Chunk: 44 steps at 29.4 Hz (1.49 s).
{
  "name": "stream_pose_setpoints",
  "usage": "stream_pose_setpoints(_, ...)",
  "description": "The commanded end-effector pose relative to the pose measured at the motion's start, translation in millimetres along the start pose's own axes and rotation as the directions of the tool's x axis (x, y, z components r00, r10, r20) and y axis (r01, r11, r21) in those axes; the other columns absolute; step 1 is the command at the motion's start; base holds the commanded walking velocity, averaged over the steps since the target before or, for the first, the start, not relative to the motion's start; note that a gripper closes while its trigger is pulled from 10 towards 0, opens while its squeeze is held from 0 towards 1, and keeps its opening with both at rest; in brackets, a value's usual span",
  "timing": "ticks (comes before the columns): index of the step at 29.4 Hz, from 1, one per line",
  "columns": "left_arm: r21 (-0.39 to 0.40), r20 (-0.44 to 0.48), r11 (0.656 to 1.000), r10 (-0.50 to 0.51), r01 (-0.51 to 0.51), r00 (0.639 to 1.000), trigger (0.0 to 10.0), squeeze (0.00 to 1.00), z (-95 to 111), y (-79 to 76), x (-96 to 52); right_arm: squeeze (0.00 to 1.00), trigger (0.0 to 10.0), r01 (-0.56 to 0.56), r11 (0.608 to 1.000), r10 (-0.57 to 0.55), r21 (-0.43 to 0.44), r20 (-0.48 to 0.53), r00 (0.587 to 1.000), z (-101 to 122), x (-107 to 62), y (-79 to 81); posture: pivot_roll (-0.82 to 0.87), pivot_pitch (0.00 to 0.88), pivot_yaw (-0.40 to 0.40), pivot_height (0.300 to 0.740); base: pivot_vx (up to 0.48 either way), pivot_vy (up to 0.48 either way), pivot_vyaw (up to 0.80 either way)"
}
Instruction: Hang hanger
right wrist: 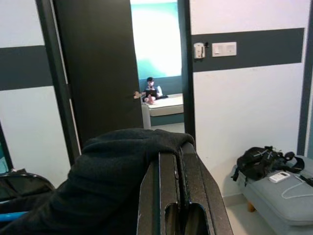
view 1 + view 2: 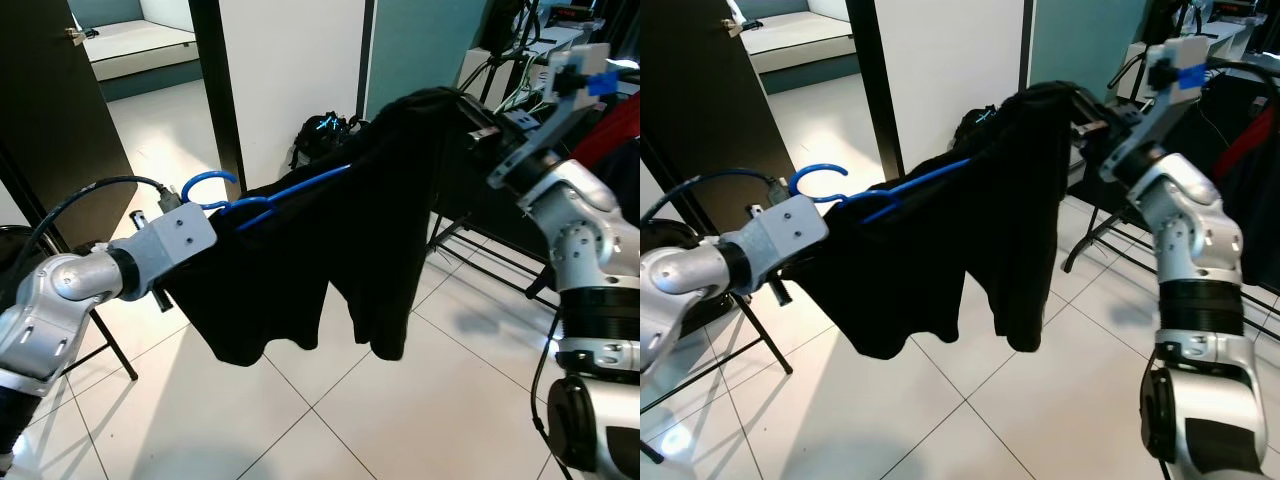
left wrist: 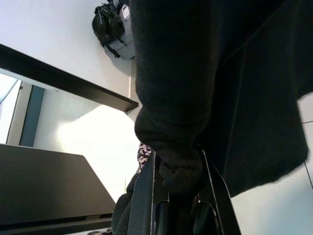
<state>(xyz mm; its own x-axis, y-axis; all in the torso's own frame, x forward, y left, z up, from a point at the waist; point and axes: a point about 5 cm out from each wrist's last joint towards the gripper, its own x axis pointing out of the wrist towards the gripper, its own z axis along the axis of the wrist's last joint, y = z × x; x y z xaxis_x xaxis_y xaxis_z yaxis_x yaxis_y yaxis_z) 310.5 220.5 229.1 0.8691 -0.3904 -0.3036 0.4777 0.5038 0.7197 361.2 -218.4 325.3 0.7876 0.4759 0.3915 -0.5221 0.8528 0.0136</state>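
The black garment (image 2: 340, 230) hangs in the air between the two arms, above the white tiled floor (image 2: 400, 410). A blue hanger (image 2: 255, 200) sits partly inside it; the hook curls free at the garment's low end, just above the left wrist.

The left hand (image 3: 178, 196) is at that low end. In the left wrist view its fingers (image 3: 144, 196) are pressed onto a bunched fold of cloth.

The right hand (image 1: 178, 161) holds the high end. Its fingers (image 1: 166, 191) are pressed together with cloth draped over their tips.

A black backpack (image 1: 259, 161) rests beside a white wall (image 2: 290, 70). A dark door (image 1: 98, 68) stands open; a person (image 1: 150, 93) sits in the room beyond.
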Motion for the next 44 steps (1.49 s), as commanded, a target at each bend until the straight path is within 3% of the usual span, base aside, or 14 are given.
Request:
stream_pose_setpoints(1,-0.006,-0.172,1.0,-0.013,0.012,0.985,0.0,0.0,-33,-0.1,-7.6,0.0,0.0,0.031,0.998,-0.021,-0.06,0.159,0.987,40,-3.7,-7.0,0.04,0.015,0.005,0.735,0.0,0.0,0.0)
stream_pose_setpoints(9,-0.026,-0.116,0.996,-0.082,0.079,0.99,0.0,0.0,-20,-23.8,7.2,0.0,0.0,-0.118,0.993,0.114,0.015,0.167,0.979,27,15.2,31.3,0.04,0.016,0.009,0.735,0.0,0.0,0.0)
stream_pose_setpoints(10,-0.036,-0.093,0.995,-0.099,0.096,0.991,0.0,0.0,-14,-31.2,13.8,0.0,0.0,-0.165,0.985,0.155,0.041,0.175,0.972,22,22.2,46.1,0.04,0.015,0.012,0.735,0.0,0.0,0.0)
stream_pose_setpoints(12,-0.042,-0.081,0.994,-0.108,0.105,0.991,0.0,0.0,-10,-36.3,18.9,0.0,0.0,-0.2,0.978,0.186,0.057,0.183,0.965,19,27.2,57.3,0.04,0.015,0.015,0.735,0.0,0.0,0.0)
stream_pose_setpoints(20,-0.079,-0.079,0.99,-0.121,0.115,0.989,0.0,0.0,-3,-56.6,42.0,0.0,0.0,-0.308,0.946,0.27,0.105,0.275,0.923,33,45.7,90.5,0.03,0.012,0.02,0.735,0.0,0.0,0.0)
stream_pose_setpoints(27,-0.056,-0.195,0.997,-0.061,0.05,0.979,0.0,0.0,-21,-58.7,50.1,0.0,0.0,-0.339,0.934,0.288,0.112,0.321,0.902,46,46.9,99.2,0.02,0.01,0.029,0.735,0.0,0.0,0.0)
stream_pose_setpoints(33,-0.061,-0.228,0.998,-0.027,0.013,0.973,0.0,0.0,-30,-52.8,50.0,0.0,0.0,-0.318,0.944,0.281,0.085,0.295,0.913,44,44.7,97.2,0.02,0.01,0.029,0.735,0.0,0.0,0.0)
stream_pose_setpoints(34,-0.038,-0.248,0.999,0.004,-0.014,0.969,0.0,0.0,-37,-42.0,45.4,0.0,0.0,-0.29,0.957,0.278,0.027,0.218,0.936,35,42.0,91.1,0.02,0.01,0.029,0.735,0.0,0.0,0.0)
stream_pose_setpoints(35,-0.038,-0.248,0.999,0.004,-0.014,0.969,0.0,0.0,-37,-42.0,45.4,0.0,0.0,-0.29,0.957,0.278,0.027,0.218,0.936,35,42.0,91.1,0.02,0.01,0.029,0.735,0.0,0.0,0.0)
stream_pose_setpoints(37,0.002,-0.299,0.998,0.059,-0.062,0.952,0.0,0.0,-50,-21.7,33.3,0.0,0.0,-0.258,0.962,0.264,-0.09,0.062,0.963,13,35.5,81.1,0.02,0.007,0.026,0.735,0.0,0.0,0.0)
stream_pose_setpoints(39,0.002,-0.299,0.998,0.059,-0.062,0.952,0.0,0.0,-50,-21.7,33.3,0.0,0.0,-0.258,0.962,0.264,-0.09,0.062,0.963,13,35.5,81.1,0.02,0.007,0.026,0.735,0.0,0.0,0.0)
stream_pose_setpoints(41,0.045,-0.357,0.995,0.103,-0.093,0.928,0.0,0.0,-64,-2.3,17.4,0.0,0.0,-0.25,0.946,0.232,-0.205,-0.108,0.967,-11,23.9,68.7,0.03,0.005,0.023,0.735,0.0,0.0,0.0)
stream_pose_setpoints(42,0.045,-0.357,0.995,0.103,-0.093,0.928,0.0,0.0,-64,-2.3,17.4,0.0,0.0,-0.25,0.946,0.232,-0.205,-0.108,0.967,-11,23.9,68.7,0.03,0.005,0.023,0.735,0.0,0.0,0.0)
stream_pose_setpoints(44,0.09,-0.402,0.991,0.124,-0.096,0.907,0.0,0.0,-76,11.4,2.2,0.0,0.0,-0.234,0.927,0.163,-0.294,-0.247,0.955,-29,9.3,50.8,0.04,0.005,0.022,0.735,0.0,0.0,0.0)
